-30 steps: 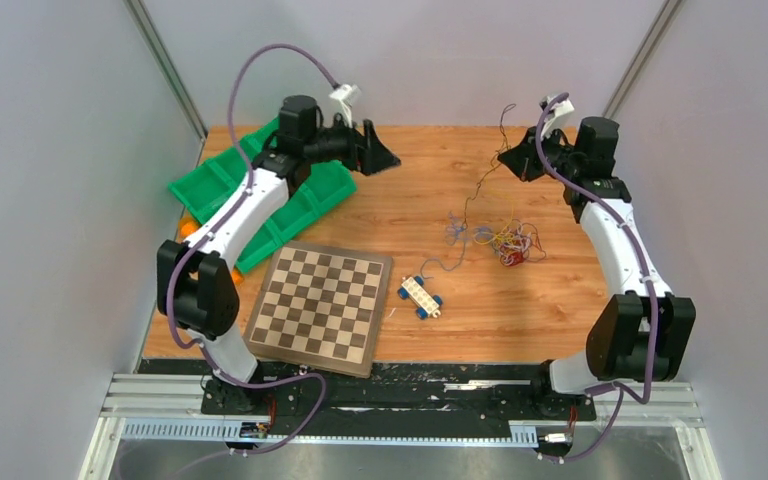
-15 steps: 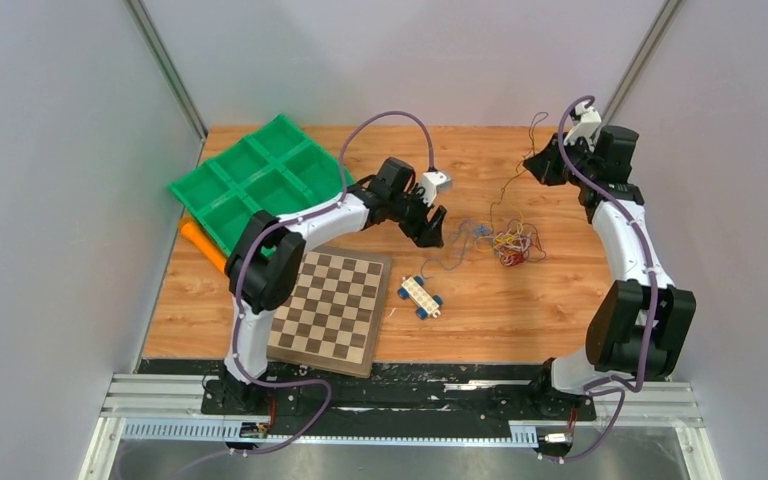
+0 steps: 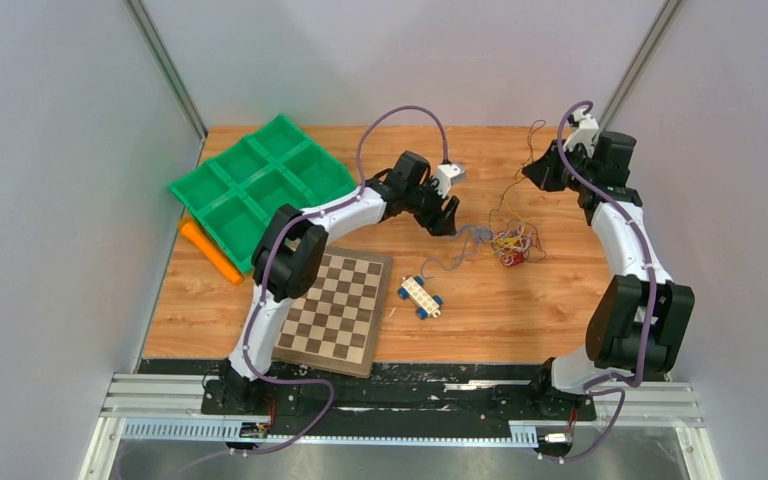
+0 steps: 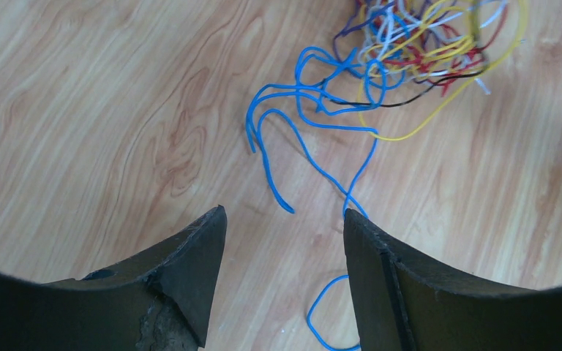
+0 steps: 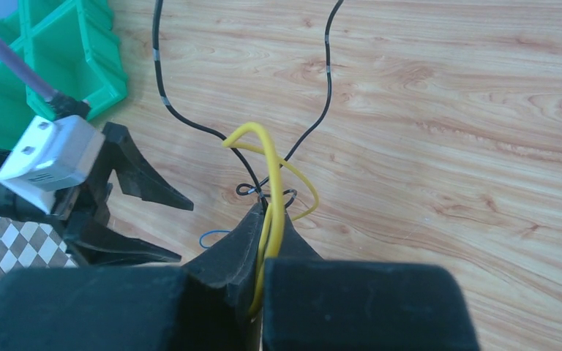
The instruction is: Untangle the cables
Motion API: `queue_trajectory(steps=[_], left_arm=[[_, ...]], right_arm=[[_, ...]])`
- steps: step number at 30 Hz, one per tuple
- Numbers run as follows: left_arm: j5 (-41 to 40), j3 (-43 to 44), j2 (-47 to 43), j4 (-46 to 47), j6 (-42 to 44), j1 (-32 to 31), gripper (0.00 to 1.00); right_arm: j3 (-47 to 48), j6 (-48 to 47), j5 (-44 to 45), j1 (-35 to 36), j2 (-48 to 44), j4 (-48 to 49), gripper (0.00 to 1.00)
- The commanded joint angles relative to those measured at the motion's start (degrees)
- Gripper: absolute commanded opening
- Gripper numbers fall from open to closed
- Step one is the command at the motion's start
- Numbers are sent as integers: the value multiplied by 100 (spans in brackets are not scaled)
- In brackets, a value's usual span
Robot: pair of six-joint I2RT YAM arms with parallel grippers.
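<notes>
The cables are a small knotted clump [image 3: 510, 243] of yellow, red, white and blue strands on the wood right of centre; the clump also shows in the left wrist view [image 4: 424, 36]. Loose blue strands [image 4: 300, 131] trail from it toward my left gripper [image 4: 285, 216], which is open and empty, low over the table just left of the clump [image 3: 450, 222]. My right gripper [image 5: 271, 208] is shut on a yellow cable [image 5: 263, 146] and thin dark cables [image 5: 161, 73], held up at the back right [image 3: 532, 172], with strands hanging down to the clump.
A green compartment tray [image 3: 260, 180] stands at the back left, with an orange object [image 3: 210, 250] beside it. A chessboard [image 3: 330, 310] lies at the front, and a small white-and-blue toy car [image 3: 420, 297] sits right of it.
My left arm has swung from over the green tray to the table's centre, next to the clump. My right gripper has moved a little right and down with its strands.
</notes>
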Motion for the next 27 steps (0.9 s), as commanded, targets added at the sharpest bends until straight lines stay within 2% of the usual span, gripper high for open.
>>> queue_trajectory(steps=[1, 5, 8, 10, 11, 12, 13, 15, 22, 27], left_arm=[[-479, 265, 256, -36, -379, -70, 68], [-596, 425, 467, -100, -455, -163, 68], [-504, 543, 576, -66, -577, -183, 64], [-440, 643, 636, -49, -567, -185, 53], [-407, 749, 639, -111, -518, -185, 39], [-355, 815, 623, -177, -375, -185, 31], [-338, 963, 561, -358, -303, -185, 18], [-340, 1073, 300, -561, -148, -173, 2], [-87, 1131, -1405, -937, 77, -44, 0], [-55, 2024, -2055, -1612, 39, 198, 0]], right_arm=[[57, -25, -161, -44, 15, 151, 0], [21, -83, -170, -48, 62, 91, 0], [-14, -172, -171, -52, 108, -127, 0], [-11, -430, -183, -53, 172, -408, 0], [3, -532, -199, -45, 220, -567, 0], [31, -647, -197, -43, 276, -771, 0], [73, -770, -186, -24, 366, -975, 0], [168, -1072, -80, 45, 547, -1453, 0], [103, -2041, 729, 598, 1399, -2452, 0], [71, -2281, 1402, 1018, 2143, -2516, 0]])
